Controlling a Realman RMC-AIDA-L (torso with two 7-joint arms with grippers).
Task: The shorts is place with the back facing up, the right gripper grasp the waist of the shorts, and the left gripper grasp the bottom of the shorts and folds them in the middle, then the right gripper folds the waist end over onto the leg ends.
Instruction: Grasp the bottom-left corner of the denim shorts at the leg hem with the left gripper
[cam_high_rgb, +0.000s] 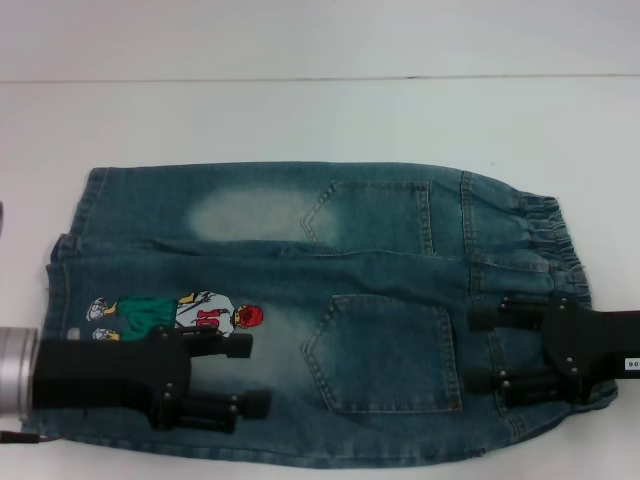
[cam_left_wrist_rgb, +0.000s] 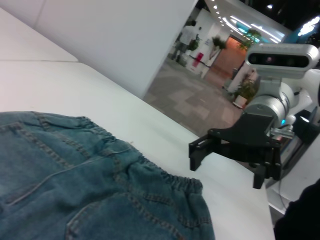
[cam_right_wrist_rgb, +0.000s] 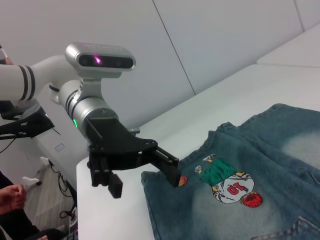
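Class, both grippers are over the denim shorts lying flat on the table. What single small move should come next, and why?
Probably lower both arms to grasp. The shorts lie flat, back pockets up, unfolded. The right gripper hangs open over the elastic waist and the left gripper hangs open over the leg end beside the cartoon player; in the wrist views neither appears to hold cloth yet.

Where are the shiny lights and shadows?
Head view: even light, barely any shadow under the open left gripper at the shorts' leg end or the open right gripper at the waist. Left wrist view: ceiling lights glare far off. Right wrist view: green light glows.
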